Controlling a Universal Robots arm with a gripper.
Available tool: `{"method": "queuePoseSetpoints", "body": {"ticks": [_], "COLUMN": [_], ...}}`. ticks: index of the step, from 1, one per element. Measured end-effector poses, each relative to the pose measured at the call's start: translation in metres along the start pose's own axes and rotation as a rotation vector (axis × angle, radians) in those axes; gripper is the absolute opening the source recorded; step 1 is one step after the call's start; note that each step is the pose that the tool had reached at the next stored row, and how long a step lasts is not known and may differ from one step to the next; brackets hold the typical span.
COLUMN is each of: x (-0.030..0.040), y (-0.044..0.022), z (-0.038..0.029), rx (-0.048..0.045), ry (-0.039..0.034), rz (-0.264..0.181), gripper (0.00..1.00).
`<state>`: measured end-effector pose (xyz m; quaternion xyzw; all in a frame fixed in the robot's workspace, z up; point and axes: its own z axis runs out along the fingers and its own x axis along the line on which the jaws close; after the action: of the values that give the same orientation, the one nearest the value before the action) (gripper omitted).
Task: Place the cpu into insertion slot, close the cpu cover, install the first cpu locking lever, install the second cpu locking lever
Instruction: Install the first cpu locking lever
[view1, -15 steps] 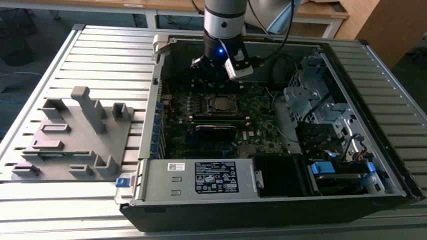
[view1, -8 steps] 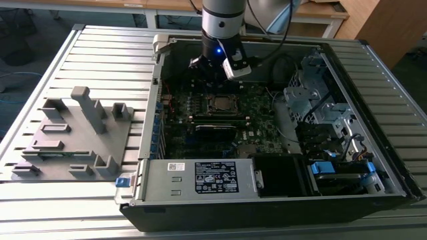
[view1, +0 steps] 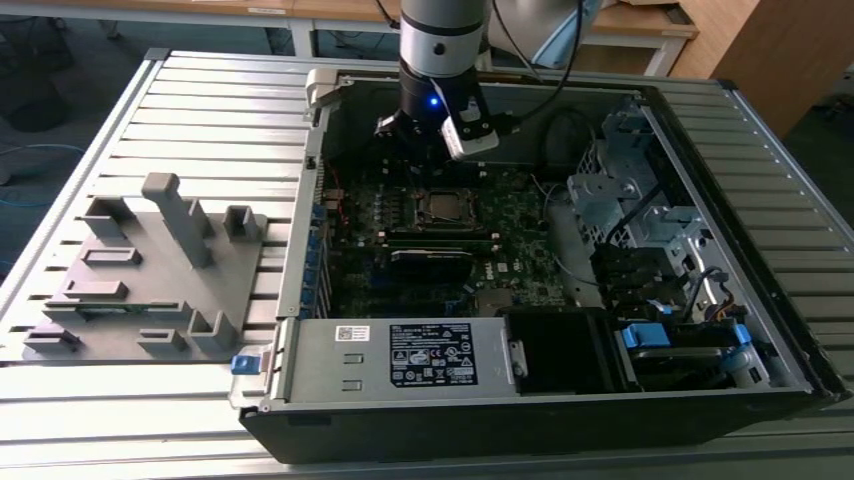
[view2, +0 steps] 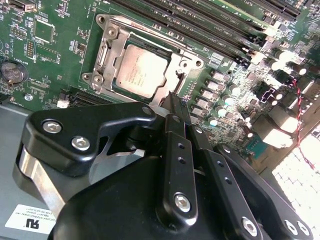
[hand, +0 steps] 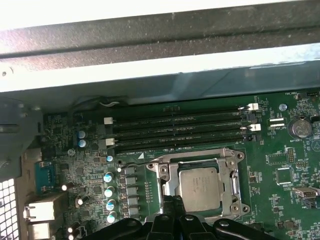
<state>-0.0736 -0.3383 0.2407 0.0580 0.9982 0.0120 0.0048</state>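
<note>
As the tool (view2: 172, 101) hangs low, the cpu (view2: 140, 70) lies just beside.

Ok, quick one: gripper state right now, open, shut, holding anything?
Gripper: shut, nothing seen in its grasp, tips at the edge of the cpu cover.

My arm (view1: 441, 40): silver-grey tube with a black band and one blue lamp (view1: 435, 101) at the wrist, white camera box (view1: 470, 135) mounted beside it. My pincer (view2: 174, 102): matte black links, slim black fingers (view2: 177, 160), bright round screw heads (view2: 81, 143).
</note>
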Motion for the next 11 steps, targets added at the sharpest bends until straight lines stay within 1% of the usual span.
{"method": "queuePoseSetpoints", "body": {"ticks": [4, 11], "x": [0.0000, 0.0000], "y": [0.0000, 0.0002], "z": [-0.0020, -0.0102], "rx": [0.0002, 0.0000], "ry": [0.0001, 0.0000], "rz": [0.000, 0.000], "gripper": [0.10, 0.10]}}
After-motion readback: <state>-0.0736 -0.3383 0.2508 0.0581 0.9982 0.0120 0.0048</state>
